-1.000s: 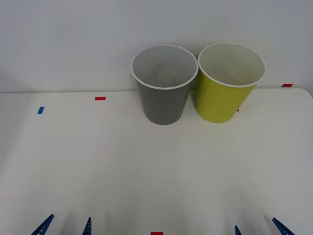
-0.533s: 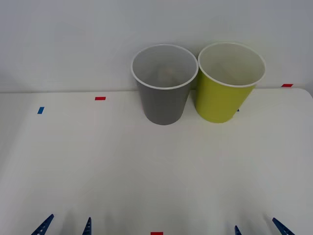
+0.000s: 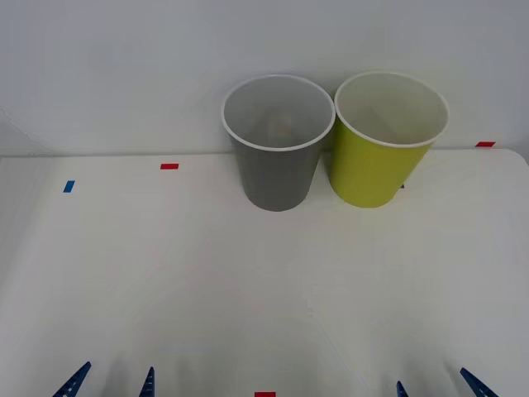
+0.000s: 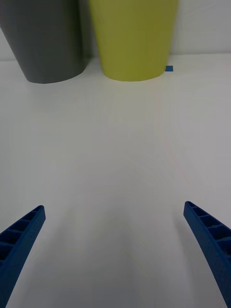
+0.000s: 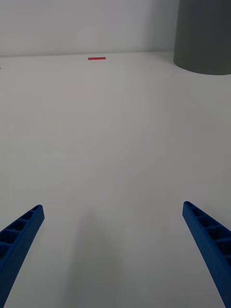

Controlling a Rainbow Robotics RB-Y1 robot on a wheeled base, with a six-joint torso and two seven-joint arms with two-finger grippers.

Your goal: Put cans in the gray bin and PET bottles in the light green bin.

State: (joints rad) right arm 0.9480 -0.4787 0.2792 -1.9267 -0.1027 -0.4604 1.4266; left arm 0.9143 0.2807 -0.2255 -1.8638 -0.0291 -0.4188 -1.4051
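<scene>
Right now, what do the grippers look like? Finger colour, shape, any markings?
Both alike: the left gripper and right gripper each have two bright blue fingers, tapering to narrow tips. In the wrist views the fingers show a ribbed, open-lattice side. No cables, labels or markings are visible.

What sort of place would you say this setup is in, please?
Probably a robot test bench for sorting: a plain white table against a bare wall, red tape markers, and a gray bin beside a light green bin. The left gripper and the right gripper are open.
</scene>
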